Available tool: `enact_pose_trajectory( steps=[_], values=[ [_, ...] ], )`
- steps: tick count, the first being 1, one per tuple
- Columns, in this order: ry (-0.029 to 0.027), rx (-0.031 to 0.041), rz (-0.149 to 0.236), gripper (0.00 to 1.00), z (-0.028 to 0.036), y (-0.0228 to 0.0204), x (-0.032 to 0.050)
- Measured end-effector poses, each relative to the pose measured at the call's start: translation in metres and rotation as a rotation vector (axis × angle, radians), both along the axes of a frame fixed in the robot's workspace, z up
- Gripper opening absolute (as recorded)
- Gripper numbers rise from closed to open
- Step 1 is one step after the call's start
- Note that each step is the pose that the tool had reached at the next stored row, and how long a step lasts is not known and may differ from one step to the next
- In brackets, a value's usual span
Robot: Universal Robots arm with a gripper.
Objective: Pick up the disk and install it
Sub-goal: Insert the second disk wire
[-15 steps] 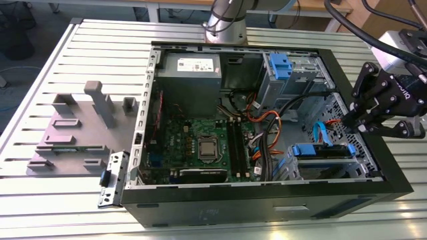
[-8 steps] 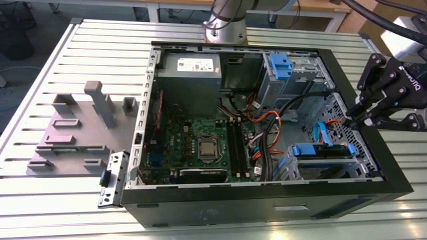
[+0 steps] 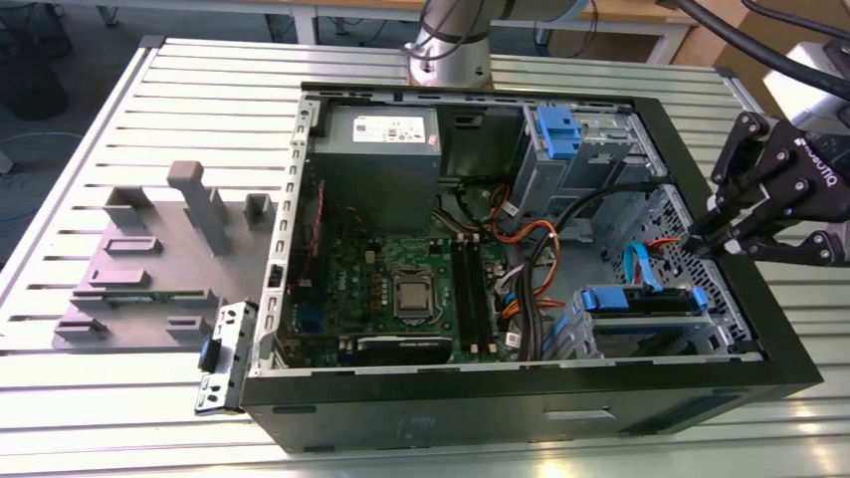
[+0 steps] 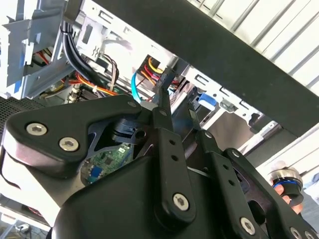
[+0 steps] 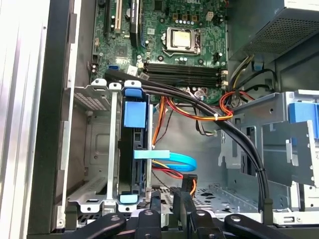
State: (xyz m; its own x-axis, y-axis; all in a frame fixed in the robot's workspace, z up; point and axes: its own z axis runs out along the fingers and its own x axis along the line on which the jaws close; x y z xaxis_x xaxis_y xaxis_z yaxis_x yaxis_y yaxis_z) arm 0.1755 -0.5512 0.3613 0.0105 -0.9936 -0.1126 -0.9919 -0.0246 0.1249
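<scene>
The disk (image 5: 134,149) stands on edge in the grey drive cage (image 5: 99,149) at the case's lower corner, framed by its blue carrier bracket (image 5: 135,114). In the exterior view the disk (image 3: 638,301) sits in that cage on the exterior view's right, near the case's front wall. My black gripper (image 3: 700,241) hovers just above the case's right wall, up and to the right of the disk, apart from it. Its fingers (image 5: 154,199) are part open with nothing between them. In the second wrist view the gripper (image 4: 177,97) points into the open case.
The open computer case (image 3: 531,383) lies on a slatted metal table (image 3: 159,119). Inside are the motherboard (image 3: 398,289), a grey power supply (image 3: 378,149), a second cage with a blue latch (image 3: 558,129), black cable bundles (image 5: 239,144) and a blue ribbon cable (image 5: 174,159). A grey fixture (image 3: 146,269) stands at the left.
</scene>
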Motion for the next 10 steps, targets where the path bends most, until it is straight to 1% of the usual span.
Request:
enact_pose_trajectory(
  steps=[4,10],
  values=[
    [0.0012,-0.0003,0.008,0.3,-0.0029,0.0016,0.0009],
    [0.0012,0.0,0.02,0.3,-0.006,0.0078,0.001]
  ],
)
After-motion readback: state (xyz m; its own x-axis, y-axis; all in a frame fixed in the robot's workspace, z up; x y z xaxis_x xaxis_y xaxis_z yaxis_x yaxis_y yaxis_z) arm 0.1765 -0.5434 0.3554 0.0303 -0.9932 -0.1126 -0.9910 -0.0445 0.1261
